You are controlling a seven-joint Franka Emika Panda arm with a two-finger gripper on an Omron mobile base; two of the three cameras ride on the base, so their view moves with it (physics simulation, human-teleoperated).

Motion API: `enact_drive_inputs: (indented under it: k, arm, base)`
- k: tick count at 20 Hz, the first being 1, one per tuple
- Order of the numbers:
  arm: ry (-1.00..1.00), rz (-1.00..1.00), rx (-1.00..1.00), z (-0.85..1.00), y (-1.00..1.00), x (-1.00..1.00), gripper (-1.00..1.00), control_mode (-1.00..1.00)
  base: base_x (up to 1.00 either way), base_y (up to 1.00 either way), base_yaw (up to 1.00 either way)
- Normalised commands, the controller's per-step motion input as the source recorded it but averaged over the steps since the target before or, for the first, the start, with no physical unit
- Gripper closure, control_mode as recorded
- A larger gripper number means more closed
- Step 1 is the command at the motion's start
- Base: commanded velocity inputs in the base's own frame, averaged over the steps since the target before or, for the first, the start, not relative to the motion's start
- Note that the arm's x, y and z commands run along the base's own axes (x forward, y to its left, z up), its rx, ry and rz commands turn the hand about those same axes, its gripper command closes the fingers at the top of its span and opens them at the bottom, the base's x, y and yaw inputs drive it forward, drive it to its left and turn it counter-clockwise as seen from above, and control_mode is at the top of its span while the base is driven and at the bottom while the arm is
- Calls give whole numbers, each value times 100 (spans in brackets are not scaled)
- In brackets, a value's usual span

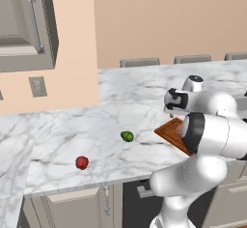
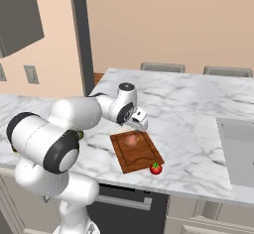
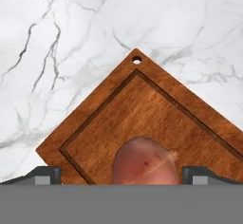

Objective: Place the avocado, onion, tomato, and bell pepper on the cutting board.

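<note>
On the white marble table point(image 1: 72, 130), left to right in the left base view: bell pepper point(image 1: 82, 163) near the front edge, dark red, lumpy, blocky, no readable long axis at this size; avocado point(image 1: 127, 136) further in and to the right, glossy dark green oval, long axis running roughly left-right in that view; the two well apart

Cutting board point(image 2: 136, 152) sits right of the avocado, partly hidden by the arm in the left base view. Flat reddish-brown wood, rectangular, groove inside the rim, hanging hole at one corner. Right base view: long axis runs from the far left down toward the front edge, slightly skewed to the table edge. Hand view shows it as a diamond, hole corner at the top

Onion point(image 3: 144, 161) rests on the board inside the groove, smooth pale peach-pink ball with a faint seam and a small reddish spot; in the right base view it is on the far half of the board

Tomato point(image 2: 156, 168) bright red, round, green leafy top facing up, on the marble just beside the board's front right corner, off the wood

Fingers point(image 3: 121, 175) spread fully wide, directly over the onion, one tip either side of it in the hand view with a clear gap on the left only, the right tip almost against the onion's edge; cannot tell whether either tip touches it, nothing pinched
</note>
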Motion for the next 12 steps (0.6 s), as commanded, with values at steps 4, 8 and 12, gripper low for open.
enact_drive_inputs:
  k: [4,8,12]
  arm:
    - [1,13,0,58,63,-12,-100,-100]
    - [7,20,-2,37,89,-13,-100,-100]
    - [5,27,-5,18,97,-22,-100,-100]
  base:
    - [0,0,0]
    - [0,0,0]
    - [0,0,0]
